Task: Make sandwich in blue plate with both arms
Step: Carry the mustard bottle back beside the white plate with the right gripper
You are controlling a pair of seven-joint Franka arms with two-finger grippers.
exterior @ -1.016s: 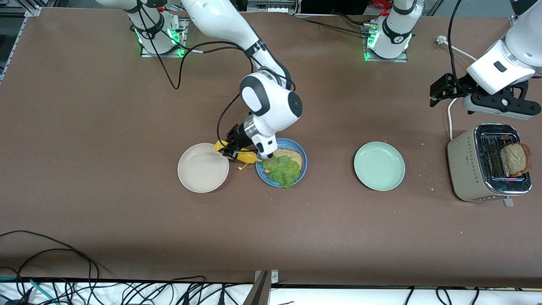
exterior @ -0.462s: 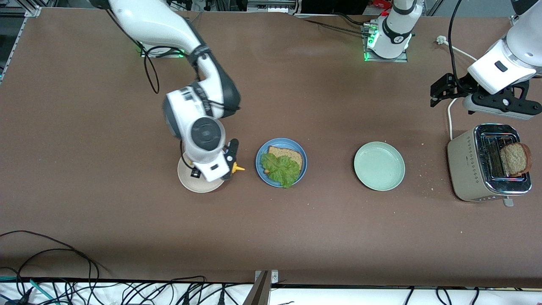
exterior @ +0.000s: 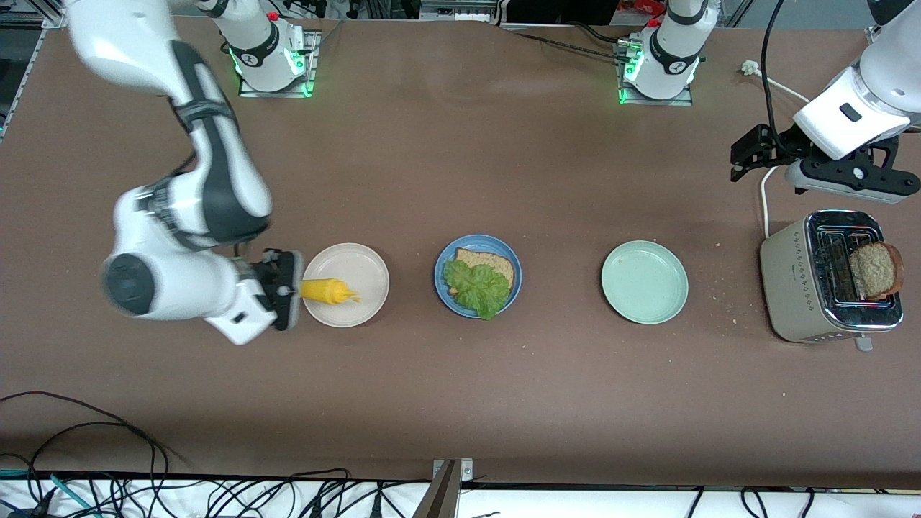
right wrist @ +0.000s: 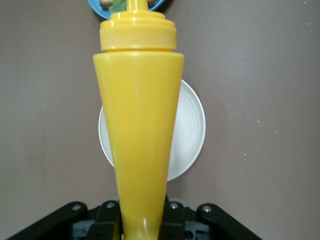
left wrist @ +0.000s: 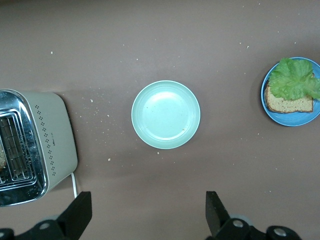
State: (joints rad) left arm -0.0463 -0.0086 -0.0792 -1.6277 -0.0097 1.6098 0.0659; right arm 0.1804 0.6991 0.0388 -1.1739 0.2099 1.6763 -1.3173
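Brown tabletop [exterior: 460,403] stretches under two white Franka arms, with three plates lined up across its middle. Toward the left arm's end stands a silver toaster [exterior: 827,288], a slice of brown toast [exterior: 874,270] sticking up from one slot. The left gripper [exterior: 813,162] hangs over the table beside the toaster, farther from the front camera than it; its fingers [left wrist: 75,215] stand wide apart with nothing between them.

At the right arm's end, the right gripper [exterior: 288,288] is clamped on the base of a yellow squeeze bottle [exterior: 327,291], held on its side over the beige plate [exterior: 363,270], nozzle pointing toward the blue plate [exterior: 442,288].

That blue plate sits between the beige plate and the mint-green plate [exterior: 644,282], apart from both. On it lies the unfinished sandwich: one slice of wholegrain toast [exterior: 496,265] with a ruffled lettuce leaf [exterior: 476,288] on top, the leaf reaching the rim nearer the front camera. The mint-green plate is bare in the left wrist view. A white power cord [exterior: 764,201] runs from the toaster away from the front camera. Crumbs [exterior: 719,246] dot the table between the mint-green plate and the toaster.
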